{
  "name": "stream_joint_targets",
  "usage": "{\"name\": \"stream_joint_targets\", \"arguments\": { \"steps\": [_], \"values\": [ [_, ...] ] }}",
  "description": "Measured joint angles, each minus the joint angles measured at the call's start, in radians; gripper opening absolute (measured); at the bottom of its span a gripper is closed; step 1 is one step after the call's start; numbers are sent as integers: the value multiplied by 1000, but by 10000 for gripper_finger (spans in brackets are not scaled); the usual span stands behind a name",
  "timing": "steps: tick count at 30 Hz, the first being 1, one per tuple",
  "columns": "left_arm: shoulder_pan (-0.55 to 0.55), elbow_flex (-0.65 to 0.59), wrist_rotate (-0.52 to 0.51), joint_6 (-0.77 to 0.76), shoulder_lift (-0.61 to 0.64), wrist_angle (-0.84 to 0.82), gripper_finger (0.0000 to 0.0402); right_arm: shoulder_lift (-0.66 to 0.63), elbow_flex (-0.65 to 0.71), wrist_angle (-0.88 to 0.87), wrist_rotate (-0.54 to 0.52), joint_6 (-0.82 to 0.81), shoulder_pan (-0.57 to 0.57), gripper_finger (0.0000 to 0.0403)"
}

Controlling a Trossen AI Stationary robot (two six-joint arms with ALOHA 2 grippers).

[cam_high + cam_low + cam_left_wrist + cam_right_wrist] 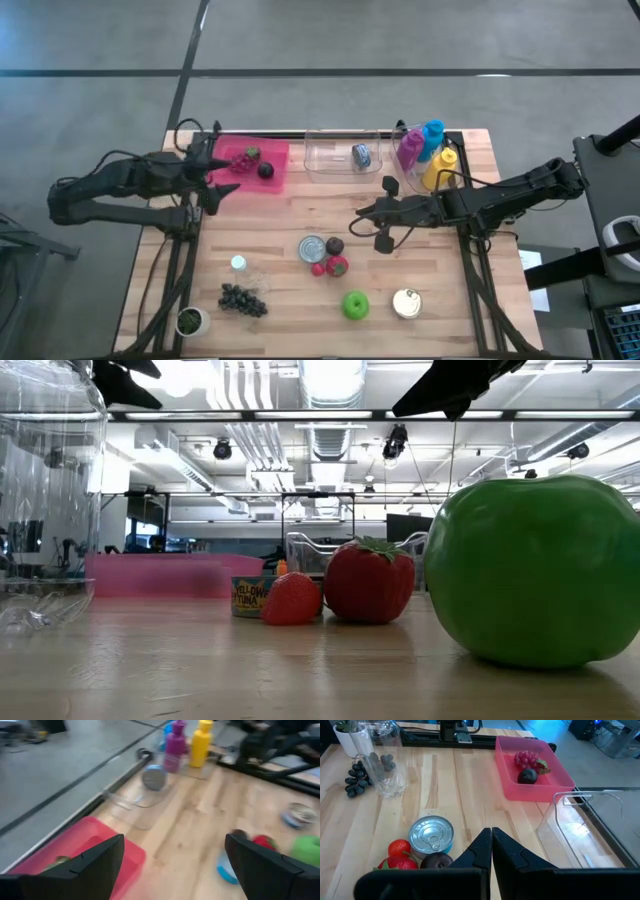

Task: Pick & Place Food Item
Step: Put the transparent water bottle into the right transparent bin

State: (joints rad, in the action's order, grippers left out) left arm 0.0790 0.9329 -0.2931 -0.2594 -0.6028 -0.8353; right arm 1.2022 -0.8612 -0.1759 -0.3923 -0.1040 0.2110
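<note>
A pink tray (262, 160) at the far left holds a red berry cluster (526, 758) and a dark plum (527, 775). My left gripper (228, 178) hangs open and empty above the tray's left end (172, 855). On the table's middle lie a tuna can (313, 248), another dark plum (335, 245), a strawberry and a tomato (334, 265). A green apple (355, 305) rests nearer the front. My right gripper (362, 213) hovers shut and empty above the table's middle, right of the tray (491, 834).
A clear bin (345, 156) with a can inside stands at the far edge. Coloured bottles (425, 150) fill the far right corner. Grapes (243, 300), a clear cup (240, 266) and a small potted plant (190, 320) sit front left, and a tin (406, 303) front right.
</note>
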Motion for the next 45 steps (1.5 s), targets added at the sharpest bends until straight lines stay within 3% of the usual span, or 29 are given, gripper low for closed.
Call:
{"name": "stream_joint_targets", "arguments": {
  "steps": [10,21,30,45],
  "values": [
    [-3,-37,288,9,105,-64,337,0,0,0,0,0,0,8],
    [-3,-57,641,185,136,-124,323,0,0,0,0,0,0,8],
    [-6,-142,782,255,135,-40,315,0,0,0,0,0,0,8],
    [-71,-282,810,226,112,193,335,0,0,0,0,0,0,8]
  ]
}}
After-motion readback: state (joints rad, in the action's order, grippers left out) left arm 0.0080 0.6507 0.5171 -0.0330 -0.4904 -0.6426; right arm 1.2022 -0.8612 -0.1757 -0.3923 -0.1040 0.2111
